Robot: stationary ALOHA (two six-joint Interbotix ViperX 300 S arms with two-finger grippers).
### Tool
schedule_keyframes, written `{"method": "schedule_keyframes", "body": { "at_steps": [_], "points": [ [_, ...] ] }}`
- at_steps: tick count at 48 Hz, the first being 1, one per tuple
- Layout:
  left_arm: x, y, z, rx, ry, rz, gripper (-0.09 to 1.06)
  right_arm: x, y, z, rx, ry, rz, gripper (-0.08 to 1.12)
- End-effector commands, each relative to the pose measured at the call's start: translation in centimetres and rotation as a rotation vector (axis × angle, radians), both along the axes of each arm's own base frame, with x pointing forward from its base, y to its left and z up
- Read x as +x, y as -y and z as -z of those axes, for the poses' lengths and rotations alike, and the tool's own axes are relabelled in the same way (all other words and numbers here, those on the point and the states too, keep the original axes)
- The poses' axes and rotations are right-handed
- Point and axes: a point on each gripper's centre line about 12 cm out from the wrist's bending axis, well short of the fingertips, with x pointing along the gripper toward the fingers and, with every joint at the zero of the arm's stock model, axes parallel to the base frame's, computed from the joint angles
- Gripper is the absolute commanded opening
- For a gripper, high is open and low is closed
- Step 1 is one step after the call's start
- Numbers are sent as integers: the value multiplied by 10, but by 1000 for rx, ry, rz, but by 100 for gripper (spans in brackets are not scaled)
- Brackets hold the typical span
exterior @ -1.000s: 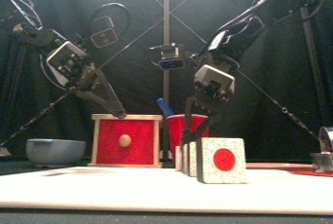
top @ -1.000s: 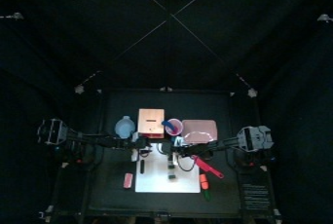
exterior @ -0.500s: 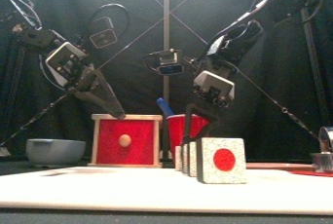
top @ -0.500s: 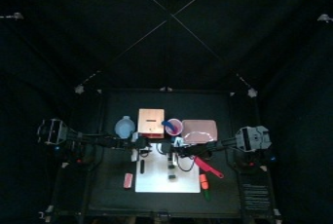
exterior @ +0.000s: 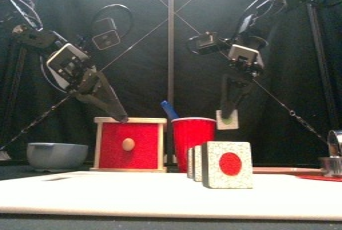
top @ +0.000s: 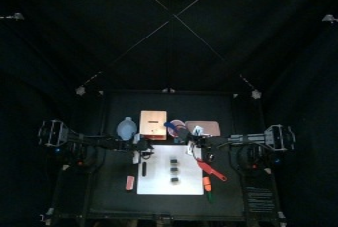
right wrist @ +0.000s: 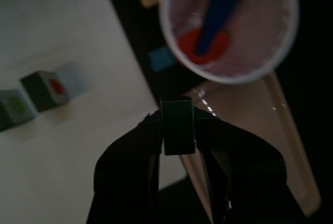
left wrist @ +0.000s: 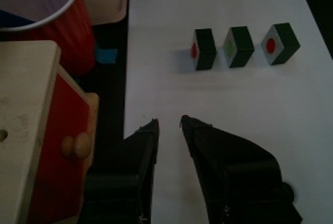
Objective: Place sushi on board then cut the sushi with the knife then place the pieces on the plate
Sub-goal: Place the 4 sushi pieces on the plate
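Observation:
Three dark green sushi pieces [left wrist: 239,46] with red, green and red centres stand in a row on the white cutting board [left wrist: 221,101]; the front view shows them [exterior: 221,164] near the board's front. My right gripper [exterior: 227,117] hangs above and behind them, shut on a fourth sushi piece [right wrist: 177,129], close to the red cup [exterior: 195,142]. The pink plate [top: 204,129] lies behind the board on the right. A red knife [top: 209,175] rests at the board's right edge. My left gripper [left wrist: 169,123] hovers over the board's left part, open, holding nothing.
The wooden box [exterior: 130,144] with a red drawer front stands behind the board, left of the cup, which holds a blue-handled utensil [right wrist: 224,14]. The blue-grey bowl [exterior: 56,155] sits at the far left. A small red object [top: 130,182] lies left of the board.
My right gripper has risen from the row of pieces and swung right and back toward the cup, carrying one sushi piece. The left arm has stayed put.

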Motion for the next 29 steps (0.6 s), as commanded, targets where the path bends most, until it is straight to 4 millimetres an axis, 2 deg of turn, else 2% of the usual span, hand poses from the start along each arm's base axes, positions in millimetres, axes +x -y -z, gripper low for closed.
{"method": "schedule_keyframes", "body": {
  "at_steps": [1, 11, 17, 22, 29],
  "points": [
    [3, -1, -8, 1, 31, -3, 68, -8, 19, 1, 34, 58, 77, 56],
    [3, -2, -7, 0, 29, -5, 68, -10, 39, 32, 84, 119, 143, 62],
    [3, -2, -7, 0, 28, -7, 68, -9, 43, 51, 99, 94, 150, 68],
    [3, -3, -7, 0, 28, -8, 68, -8, 44, 55, 104, 81, 153, 72],
    [3, -3, -7, 0, 28, -8, 68, -6, 44, 47, 99, 95, 156, 76]
  ]
}}
